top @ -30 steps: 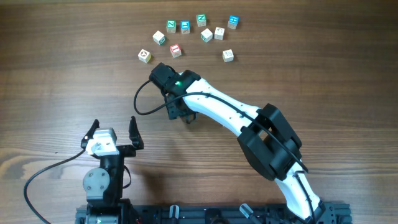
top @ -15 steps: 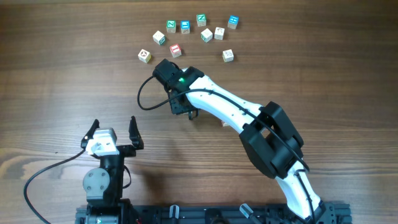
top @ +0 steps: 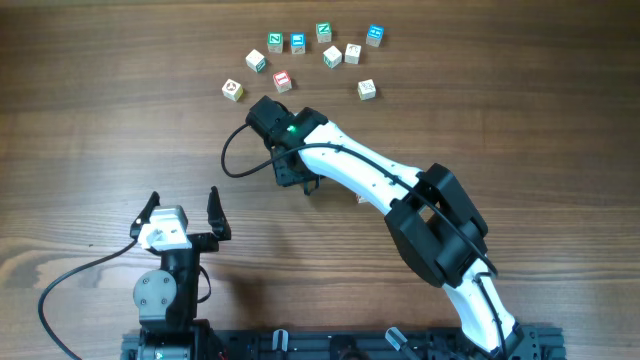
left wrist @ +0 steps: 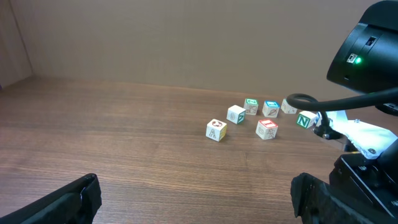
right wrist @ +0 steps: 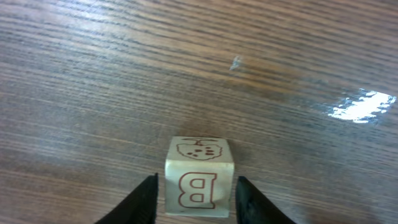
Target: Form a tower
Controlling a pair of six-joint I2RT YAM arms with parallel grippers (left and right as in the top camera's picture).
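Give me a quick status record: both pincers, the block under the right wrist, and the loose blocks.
right pincer: open, fingers flanking the B cube, slim gap each side
B cube: single, on the table, nothing stacked on it
left pincer: open, empty, away from the cubes
loose cubes: ten, scattered on the far side, none stacked
stacking: not started
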